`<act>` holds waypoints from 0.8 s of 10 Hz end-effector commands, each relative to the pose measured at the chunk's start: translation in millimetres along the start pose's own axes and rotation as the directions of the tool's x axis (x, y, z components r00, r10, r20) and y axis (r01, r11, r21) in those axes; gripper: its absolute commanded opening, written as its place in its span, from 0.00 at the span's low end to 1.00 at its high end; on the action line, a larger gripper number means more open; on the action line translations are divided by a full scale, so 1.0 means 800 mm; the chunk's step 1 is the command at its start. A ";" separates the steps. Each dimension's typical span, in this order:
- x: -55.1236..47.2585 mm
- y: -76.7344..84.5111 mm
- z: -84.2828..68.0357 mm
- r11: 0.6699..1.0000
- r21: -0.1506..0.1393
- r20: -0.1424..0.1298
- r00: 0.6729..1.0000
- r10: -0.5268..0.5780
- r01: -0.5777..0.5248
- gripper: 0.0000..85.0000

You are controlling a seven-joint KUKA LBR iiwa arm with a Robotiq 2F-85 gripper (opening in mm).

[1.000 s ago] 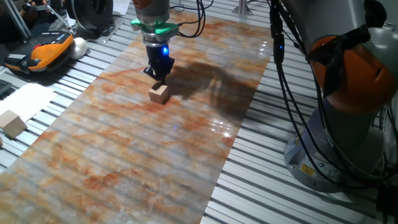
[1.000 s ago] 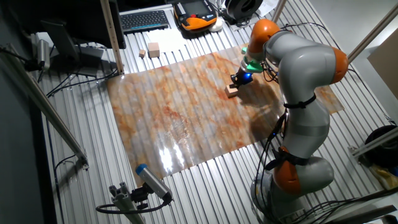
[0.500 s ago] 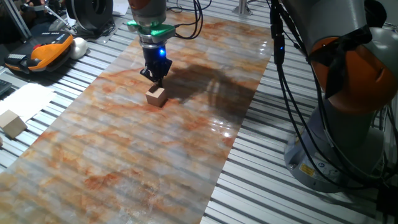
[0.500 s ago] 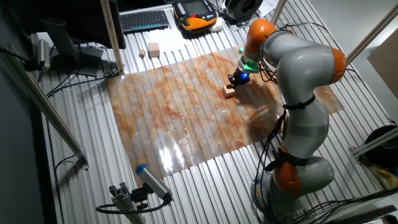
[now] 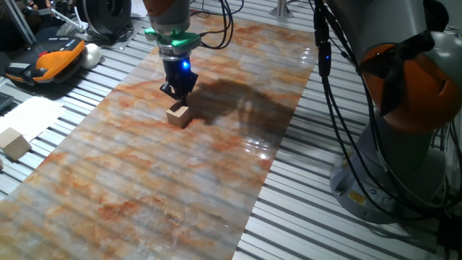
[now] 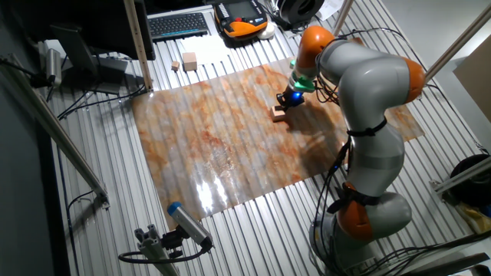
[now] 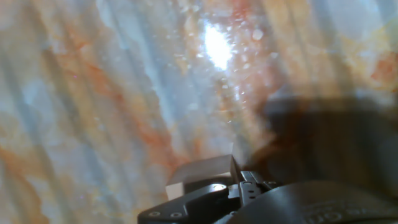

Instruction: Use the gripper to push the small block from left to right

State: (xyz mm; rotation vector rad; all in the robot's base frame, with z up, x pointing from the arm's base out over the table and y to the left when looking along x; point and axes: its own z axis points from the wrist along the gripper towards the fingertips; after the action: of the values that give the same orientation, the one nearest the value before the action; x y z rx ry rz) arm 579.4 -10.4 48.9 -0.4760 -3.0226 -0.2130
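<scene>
You have the small block (image 5: 178, 115) sitting on the marbled sheet (image 5: 144, 180) that covers the table (image 5: 303, 202), toward the sheet's far end in one fixed view. The end effector (image 5: 177, 94) stands upright at the block's 12 o'clock, its tips down against the block's far face; the fingers are closed, but whether they truly touch, you cannot tell from these views. In the hand view the block (image 7: 202, 176) shows as a pale blurred corner just beyond the dark finger hardware.

Room to move: from the block, a wide stretch of bare sheet runs toward 6 o'clock and 4 o'clock. The sheet's long edge lies well off at 3 o'clock, and the other edge sits nearer at 9 o'clock.

The block is a tan wooden cube with crisp edges. The sheet is glossy, veined rust-orange and grey, with bright glare patches. The table is ribbed metal slats. A larger pale wooden block (image 5: 14, 144) rests on the slats, off the sheet, at 8 o'clock.
</scene>
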 end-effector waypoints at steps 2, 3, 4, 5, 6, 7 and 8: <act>0.003 0.009 -0.001 1.000 0.000 -0.004 1.000 0.011 -0.011 0.00; 0.004 0.014 0.001 1.000 0.000 -0.003 1.000 0.017 -0.017 0.00; 0.005 0.021 0.004 1.000 0.002 -0.002 1.000 0.026 -0.026 0.00; 0.007 0.027 0.005 0.999 0.001 -0.001 0.999 0.035 -0.035 0.00; 0.008 0.033 0.005 0.999 0.000 -0.002 0.999 0.045 -0.045 0.00; 0.010 0.038 0.005 0.999 -0.001 -0.005 0.999 0.051 -0.051 0.00; 0.012 0.042 0.007 0.998 -0.001 -0.005 0.998 0.057 -0.057 0.00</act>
State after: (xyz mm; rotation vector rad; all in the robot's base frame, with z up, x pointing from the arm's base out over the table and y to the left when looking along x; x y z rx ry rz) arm 580.3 25.6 48.7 -0.5613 -2.9995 -0.2127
